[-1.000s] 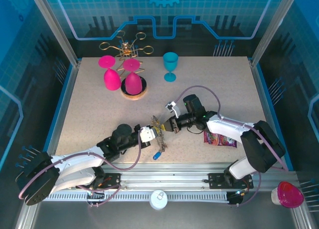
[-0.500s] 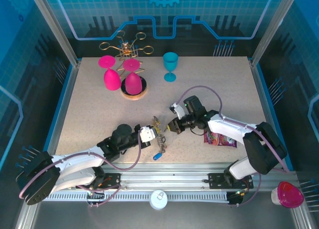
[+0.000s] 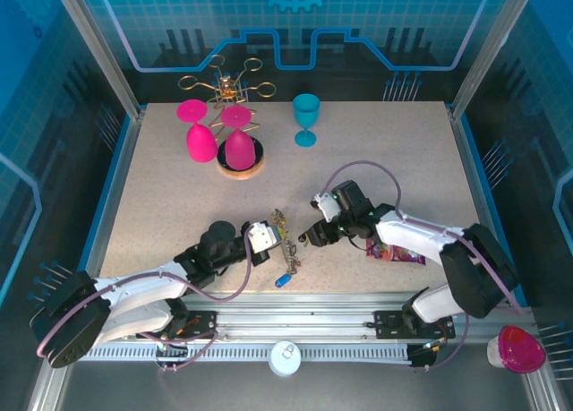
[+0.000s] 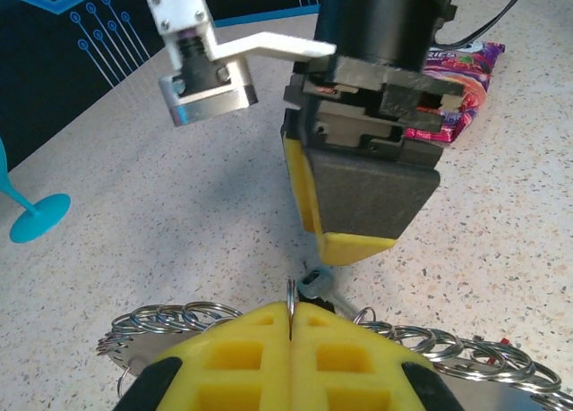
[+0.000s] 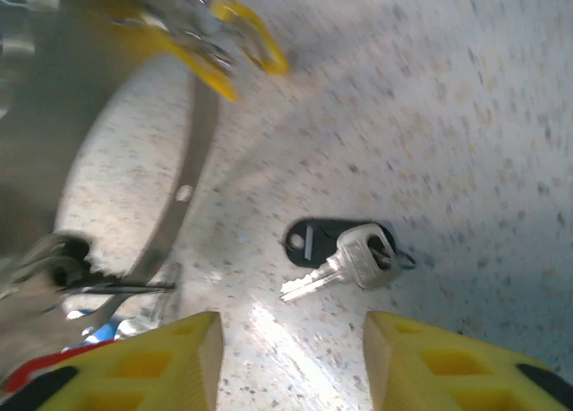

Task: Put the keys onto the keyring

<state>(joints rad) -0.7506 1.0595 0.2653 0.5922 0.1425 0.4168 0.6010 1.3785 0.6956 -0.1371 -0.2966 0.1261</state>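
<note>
Near the front edge of the table [image 3: 179, 187], the left gripper [image 4: 291, 317] pinches the keyring [image 4: 170, 320], yellow fingers [image 4: 251, 339] pressed together on one silvery ring. Just beyond, the right gripper [image 5: 295, 339] hangs spread above a black-tagged key [image 5: 345, 254], touching nothing. This looks like the pickup step; next it should lower and close on that key.

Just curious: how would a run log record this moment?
left pincer: shut on keyring | right pincer: open above black-tagged key
</note>
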